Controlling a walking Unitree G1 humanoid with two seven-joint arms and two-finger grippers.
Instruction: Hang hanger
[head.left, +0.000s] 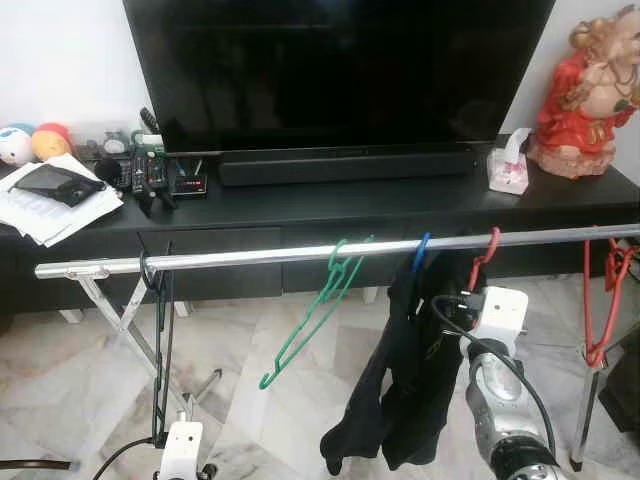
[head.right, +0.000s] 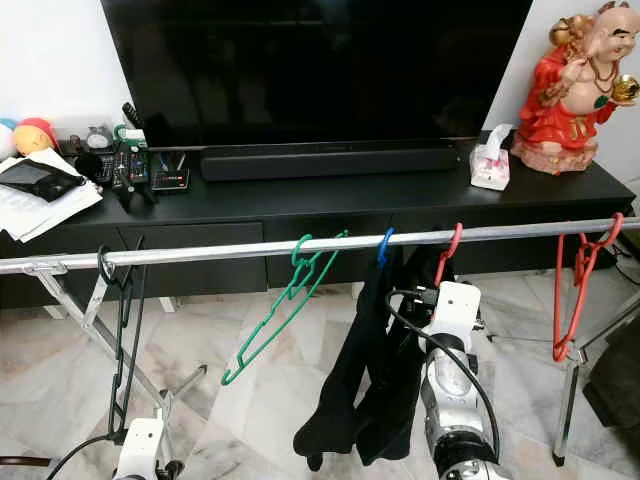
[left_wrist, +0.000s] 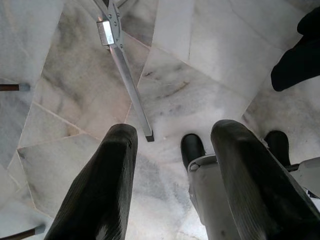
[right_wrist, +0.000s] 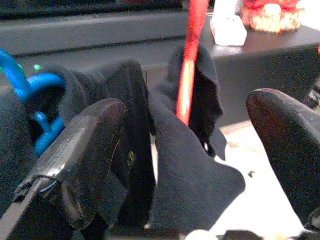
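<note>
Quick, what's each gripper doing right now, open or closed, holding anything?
Left gripper: open, empty, pointing at the floor.
Right gripper: open, holding nothing, raised at the dark garment on the red hanger.

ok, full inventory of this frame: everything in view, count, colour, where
clothes rail: 1, silver, across the front on folding legs
green hanger: 1, on the rail, tilted
black hangers: cannot count, left end of rail
blue hanger: 1, hook on rail, carrying dark garment
red hanger: 1, hook on rail beside the blue one
more red hangers: count unclear, right end of rail
TV: 1, black, on black TV cabinet
soundbar: 1, black, under TV
tissue pack: 1, white-pink, right on cabinet
figurine: 1, red and gold, far right
papers: white stack, left on cabinet
left claw: open, over marble floor
right claw: open, at the dark garment
</note>
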